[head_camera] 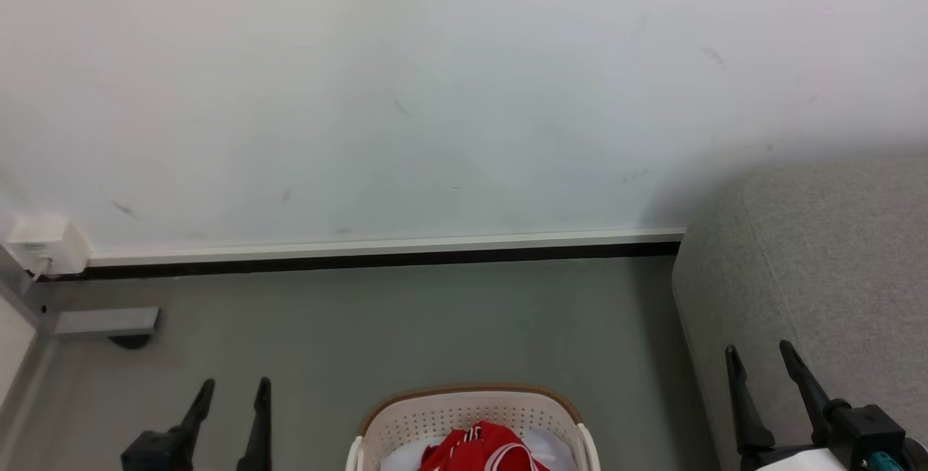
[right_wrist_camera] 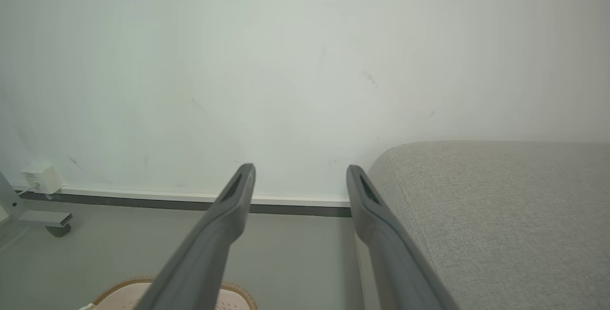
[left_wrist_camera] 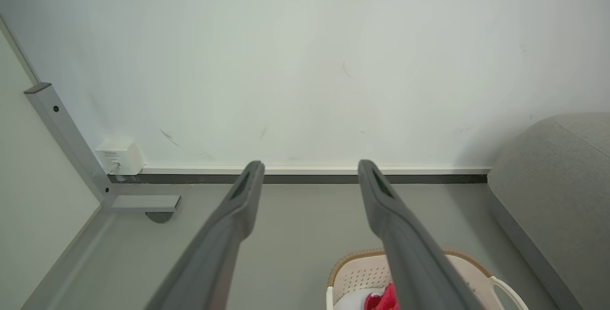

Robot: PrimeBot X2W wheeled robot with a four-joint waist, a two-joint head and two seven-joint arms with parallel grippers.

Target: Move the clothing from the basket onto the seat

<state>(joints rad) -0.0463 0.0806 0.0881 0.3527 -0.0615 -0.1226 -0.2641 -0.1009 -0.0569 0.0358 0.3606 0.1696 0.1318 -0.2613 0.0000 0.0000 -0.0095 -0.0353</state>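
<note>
The opening step is in hand: nothing has been picked up yet, and both arms are poised short of the reach. In the head view the left pincer [head_camera: 235,385] sits at about 7 o'clock and the right pincer [head_camera: 760,349] at about 5 o'clock. Each has its two dark fingers spread and nothing between them. Both wrist views agree, showing wall, floor and part of the basket through the gaps.

The clothing [head_camera: 482,449], a red bundle with white striped trim, lies in the basket [head_camera: 471,389] at 6 o'clock, at the bottom edge of the head view. A white cloth [head_camera: 549,445] lies around and under it in the same basket. The basket stands on the floor [head_camera: 435,326] between the two pincers, apart from both. The seat [head_camera: 834,268] is at 3 to 4 o'clock, just beside the right pincer and near the basket's right side, with its top bare where it shows.

The next move, as I judge it, calls for bending forward so that more of the basket comes into view. One pincer then goes down inside the rim and closes on a fold of the red fabric alone, leaving the white cloth behind. The fabric looks thin and limp, so it needs a high lift to clear the wall. The carry then goes towards 3 o'clock, for which the right arm seems the better placed.
</note>
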